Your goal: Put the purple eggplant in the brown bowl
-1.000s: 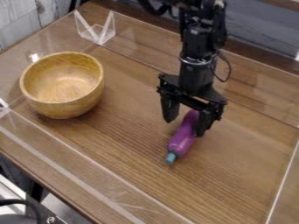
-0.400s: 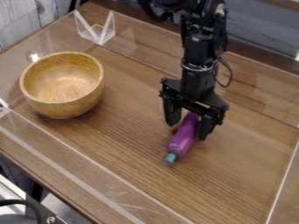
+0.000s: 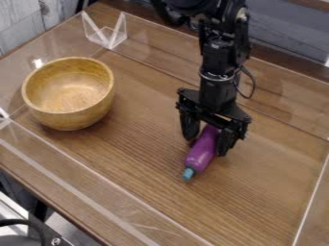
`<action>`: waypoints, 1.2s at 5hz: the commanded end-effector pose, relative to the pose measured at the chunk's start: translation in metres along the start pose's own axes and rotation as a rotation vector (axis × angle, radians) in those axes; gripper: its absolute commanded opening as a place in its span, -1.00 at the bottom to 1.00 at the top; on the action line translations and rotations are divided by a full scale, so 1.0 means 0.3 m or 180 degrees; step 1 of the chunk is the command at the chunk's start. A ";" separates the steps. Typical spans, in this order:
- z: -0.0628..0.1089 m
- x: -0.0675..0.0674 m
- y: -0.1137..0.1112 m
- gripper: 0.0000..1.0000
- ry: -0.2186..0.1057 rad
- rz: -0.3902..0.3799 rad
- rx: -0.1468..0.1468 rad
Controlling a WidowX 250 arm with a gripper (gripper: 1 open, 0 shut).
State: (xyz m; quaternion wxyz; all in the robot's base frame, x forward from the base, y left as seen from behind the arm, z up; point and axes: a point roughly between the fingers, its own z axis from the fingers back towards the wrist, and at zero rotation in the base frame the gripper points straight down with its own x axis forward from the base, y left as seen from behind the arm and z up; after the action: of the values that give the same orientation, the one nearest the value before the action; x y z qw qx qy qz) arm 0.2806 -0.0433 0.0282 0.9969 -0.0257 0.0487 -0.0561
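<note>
open claw seemingly astride purple eggplant

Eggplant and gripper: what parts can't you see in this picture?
- Purple eggplant: its top end, camera view, hidden behind the gripper.
- Whether the fingers touch it: too small to tell.
- Arm's upper part: cut off by the top edge.
- Brown bowl: its far outer wall and underside hidden.

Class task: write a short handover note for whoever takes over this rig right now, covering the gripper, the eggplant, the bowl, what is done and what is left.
Gripper: open, pointing down, fingers straddling the upper end of the purple eggplant; not closed on it.
Eggplant: lying on the wooden table, teal stem toward the camera.
Brown bowl: empty, far left of the eggplant.
Done: gripper lined up over the eggplant.
Left: close, lift, carry to the bowl, release.
</note>
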 end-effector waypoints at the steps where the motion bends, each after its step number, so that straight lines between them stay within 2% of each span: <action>1: 0.026 0.017 -0.015 1.00 -0.0111 -0.0068 0.0004; 6: 0.044 0.020 -0.019 1.00 -0.0115 -0.0103 -0.0021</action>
State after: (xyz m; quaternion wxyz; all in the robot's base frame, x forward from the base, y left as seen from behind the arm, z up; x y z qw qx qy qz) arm 0.2778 -0.0465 0.0280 0.9961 -0.0292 0.0565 -0.0612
